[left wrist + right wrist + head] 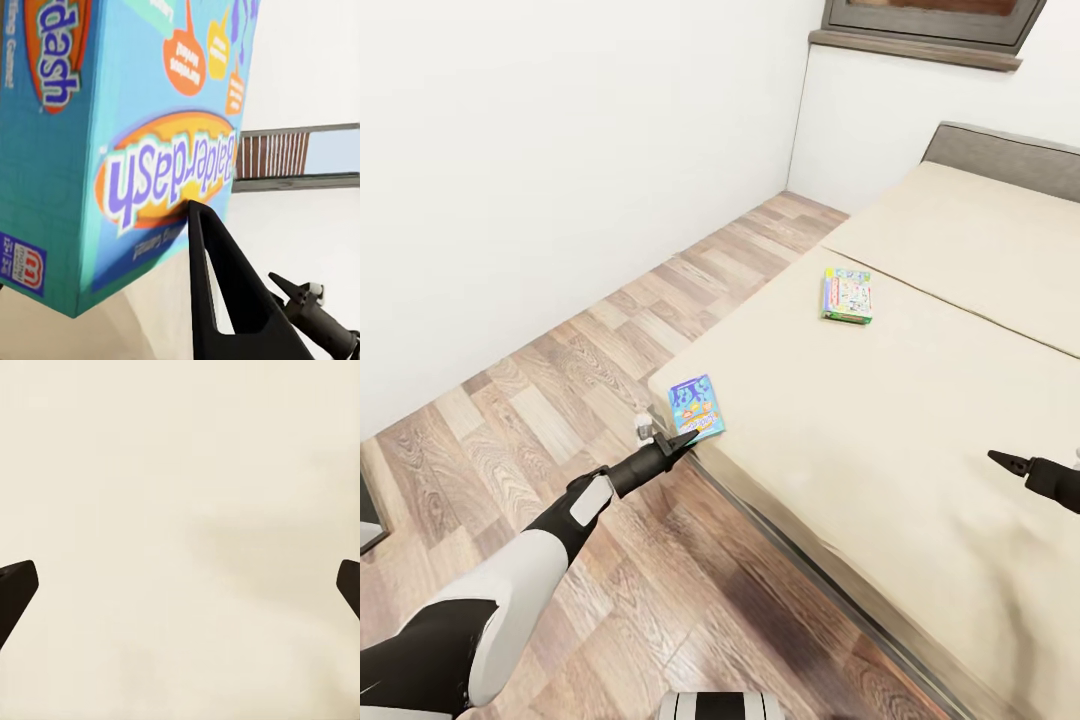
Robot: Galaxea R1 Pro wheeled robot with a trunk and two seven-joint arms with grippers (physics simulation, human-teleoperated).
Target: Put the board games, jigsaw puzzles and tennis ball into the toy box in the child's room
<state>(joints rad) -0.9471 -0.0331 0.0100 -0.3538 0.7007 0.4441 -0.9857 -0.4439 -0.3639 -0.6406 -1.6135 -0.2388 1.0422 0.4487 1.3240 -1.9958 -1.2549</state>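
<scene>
Two board games lie on the bed (920, 420). A blue "Balderdash" box (696, 405) is at the mattress's near left corner, tilted up. My left gripper (682, 440) holds it by its near edge. In the left wrist view the box (135, 150) sits against one dark finger (217, 285) and hides the other. A green board game (847, 295) lies flat farther up the bed. My right gripper (1010, 462) hovers open over bare mattress at the right, its fingers (15, 585) spread wide. The table, toy box, jigsaw puzzles and tennis ball are out of view.
Wood-plank floor (610, 340) runs between the white wall on the left and the bed's dark frame. A grey headboard (1000, 155) and a dark-framed window (930, 25) are at the far end. My right gripper (300, 296) also appears in the left wrist view.
</scene>
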